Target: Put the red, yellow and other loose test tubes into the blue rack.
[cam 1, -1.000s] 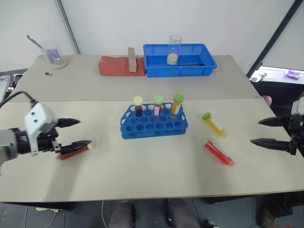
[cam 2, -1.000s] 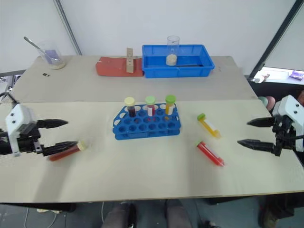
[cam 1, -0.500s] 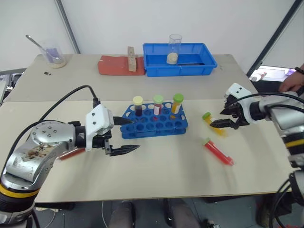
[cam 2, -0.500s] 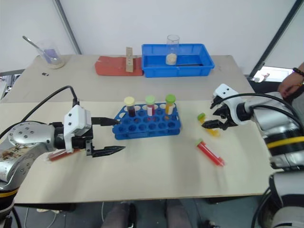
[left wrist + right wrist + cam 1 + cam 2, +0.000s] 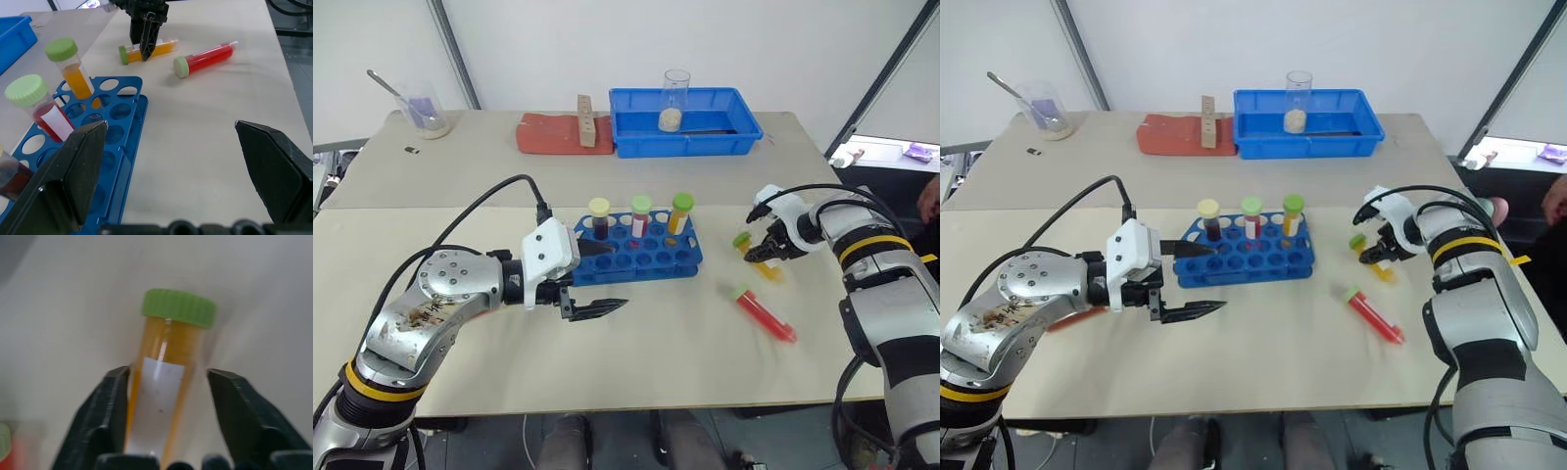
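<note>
Spanning both head views, the pale desk (image 5: pixel 636 392) carries everything. Far edge: a blue tray (image 5: pixel 685 122) with a clear beaker (image 5: pixel 674 100) standing in it, and beside that a red pad (image 5: pixel 548 137) with a small wooden block (image 5: pixel 584 119) on it. Far left corner: another beaker (image 5: pixel 429 116) with a spoon leaning in it.

Blue rack (image 5: pixel 636 257) sits mid-desk with three capped tubes upright in its back row: dark red with a pale yellow cap (image 5: pixel 599 217), red with a green cap (image 5: pixel 640 215), orange with a green cap (image 5: pixel 679 212).

Left gripper (image 5: pixel 599 278) hangs just in front of the rack's left end, fingers wide apart, holding nothing.

Right gripper (image 5: pixel 766 249) is down over the yellow-orange tube (image 5: pixel 164 396), which lies on the desk right of the rack. Right wrist view: one finger on each side of the tube body below the cap, left one touching or nearly so, a sliver of gap on the other; cannot tell if it is fully clamped.

Red tube (image 5: pixel 766 315) lies flat on the desk just nearer than the yellow-orange one, green cap toward the rack, nothing touching it.

Dark red tube (image 5: pixel 1077 318): a sliver shows on the desk under the left forearm, well left of the rack.
</note>
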